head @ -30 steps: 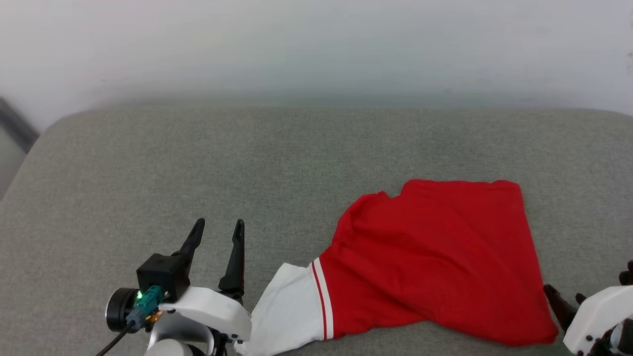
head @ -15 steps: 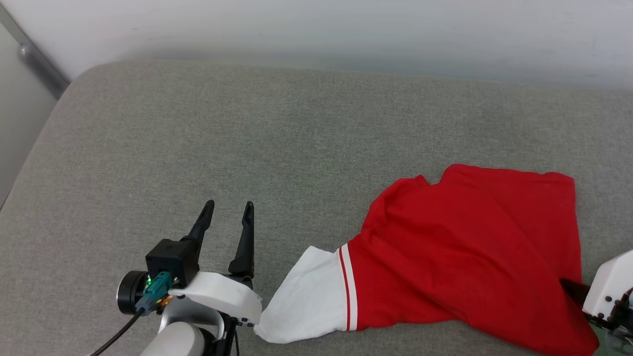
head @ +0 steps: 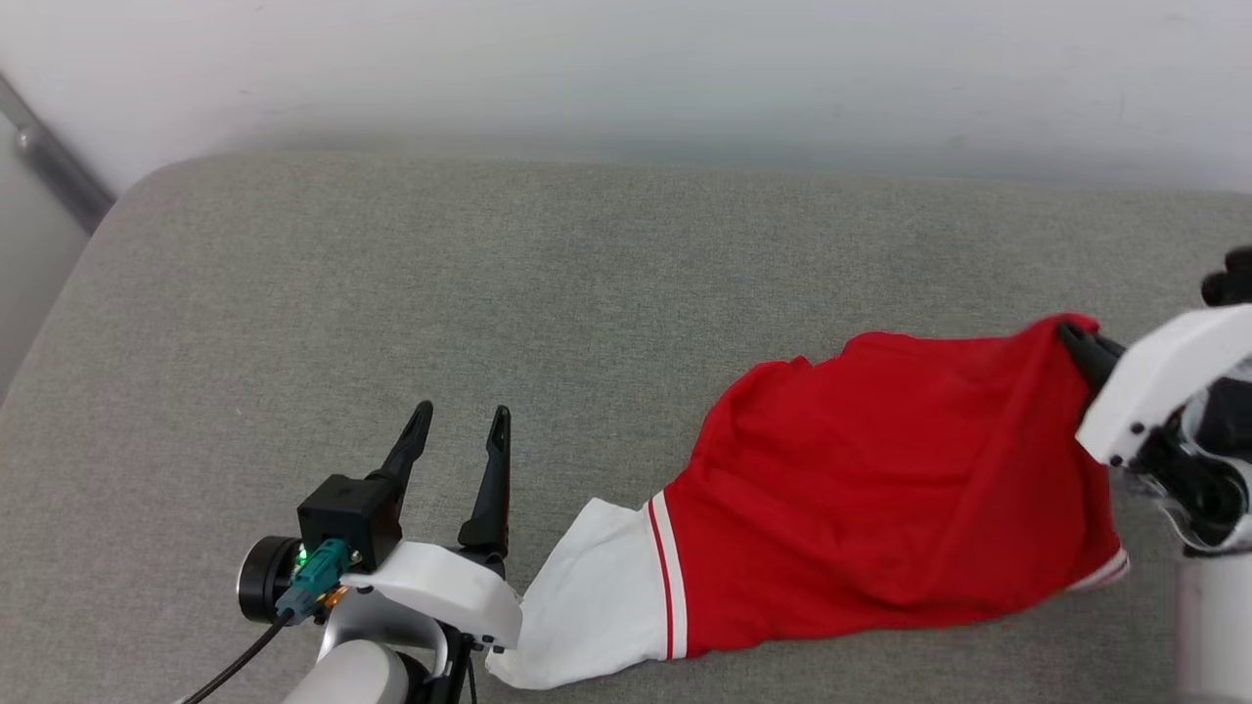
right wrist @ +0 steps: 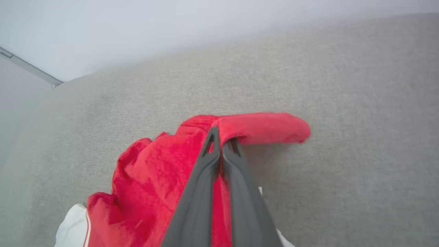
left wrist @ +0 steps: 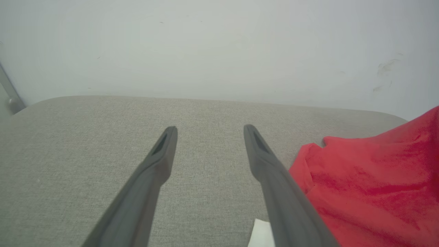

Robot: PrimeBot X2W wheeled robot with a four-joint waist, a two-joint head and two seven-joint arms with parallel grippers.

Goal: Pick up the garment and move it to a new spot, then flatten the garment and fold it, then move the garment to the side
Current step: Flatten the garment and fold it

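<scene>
The garment (head: 880, 489) is a red jersey with a white sleeve and red-and-white trim, lying crumpled on the grey cushion (head: 489, 293) at the right. My right gripper (head: 1074, 344) is shut on the garment's red upper right edge and holds that edge lifted off the cushion. In the right wrist view the gripper (right wrist: 221, 139) pinches a red fold of the garment (right wrist: 164, 178). My left gripper (head: 460, 430) stands open above bare cushion, just left of the white sleeve (head: 597, 587). In the left wrist view the open gripper (left wrist: 209, 132) has the garment (left wrist: 370, 185) to its right.
A pale wall (head: 626, 68) runs along the cushion's far edge. A grey metal rail (head: 49, 161) slants down at the far left. The cushion's left half is bare grey fabric.
My right gripper has shut on the garment's right edge and lifted it up and away from me. The camera shifted. The left gripper has stayed open in place.
</scene>
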